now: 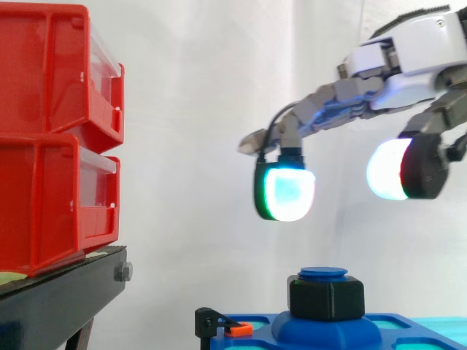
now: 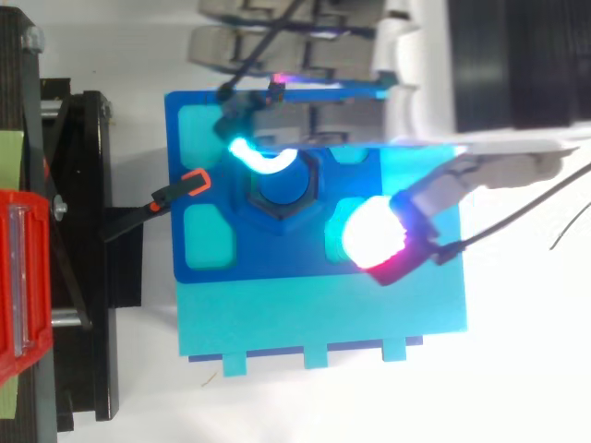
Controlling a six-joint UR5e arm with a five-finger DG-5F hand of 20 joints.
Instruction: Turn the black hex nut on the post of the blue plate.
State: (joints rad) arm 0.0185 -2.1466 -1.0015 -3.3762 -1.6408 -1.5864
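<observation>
A black hex nut (image 1: 326, 297) sits on a blue post (image 1: 323, 273) that rises from the raised hub of the blue plate (image 1: 408, 324). From above, the nut (image 2: 277, 205) rings the post (image 2: 283, 185) near the middle of the plate (image 2: 208, 138). My hand (image 1: 408, 55) hangs above the nut without touching it, and its fingers are spread and only loosely bent. One fingertip (image 1: 286, 191) glows green-white above and left of the nut. The thumb's pad (image 1: 398, 169) glows white and red to the right. Nothing is between them.
Two stacked red bins (image 1: 51, 138) stand on a black stand (image 1: 58, 299) at the left. A black clamp with an orange tip (image 1: 222, 324) holds the plate's left edge; from above the clamp (image 2: 175, 189) reaches in from the stand. A light cyan sheet (image 2: 323, 314) lies under the plate.
</observation>
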